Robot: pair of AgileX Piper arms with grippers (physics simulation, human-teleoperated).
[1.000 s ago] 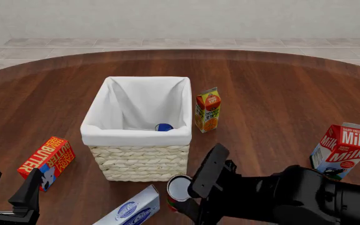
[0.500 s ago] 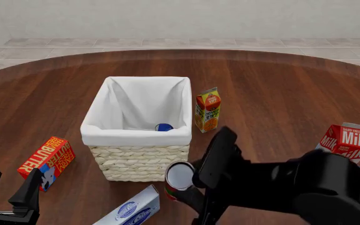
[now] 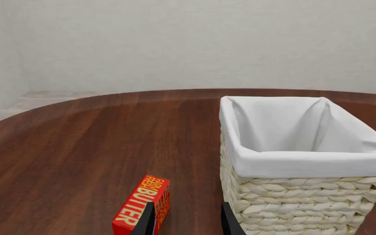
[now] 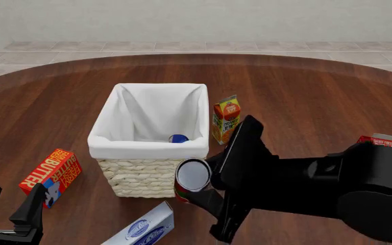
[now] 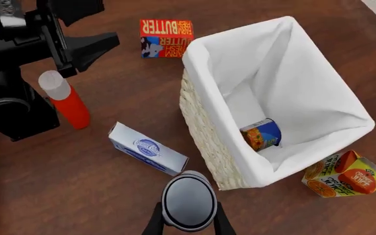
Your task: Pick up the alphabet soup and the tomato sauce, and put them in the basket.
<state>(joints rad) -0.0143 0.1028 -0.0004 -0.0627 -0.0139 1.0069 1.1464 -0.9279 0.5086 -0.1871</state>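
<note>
front view first: your right gripper [image 4: 208, 190] is clamped on the tomato sauce [image 4: 192, 179], pale lid facing the camera, red label just showing under it. over the last second the can has come up off the table and in toward the basket [image 4: 149, 176]; it now hangs against the basket's near right corner, lid about level with the folded liner. that reads as lift done, carry under way. judgement: it needs more height and a push forward over the rim before you let go.

right wrist view agrees: fingers [image 5: 154, 224] pinch either side of the silvery lid, the can's body hidden beneath it, the basket's wicker wall just beyond.

alphabet soup [image 5: 262, 134] already lies on its side on the liner, in the basket's corner nearest the orange juice carton [image 4: 226, 119]. blue and orange label, text too small to read. so half the task is done.

your left gripper [image 4: 6, 209] sits low at the near left edge, jaws apart, holding nothing, unchanged over the second. left wrist view shows its two fingertips [image 3: 145, 221] spread, framing bare table.

writing, outward from the basket:
- butter box [image 4: 51, 176], red: "farm fresh butter" reads in the left wrist view.
- milk carton [image 4: 385, 140]: mostly hidden behind your right arm now, only its top showing; no word legible at this moment.
- orange juice carton: "orange juice" is partly legible in the right wrist view.
- pale blue box [image 5: 147, 148] near the basket's front: oval logo, script unreadable.
- red bottle [image 5: 65, 100] with white cap: no writing visible.
</note>
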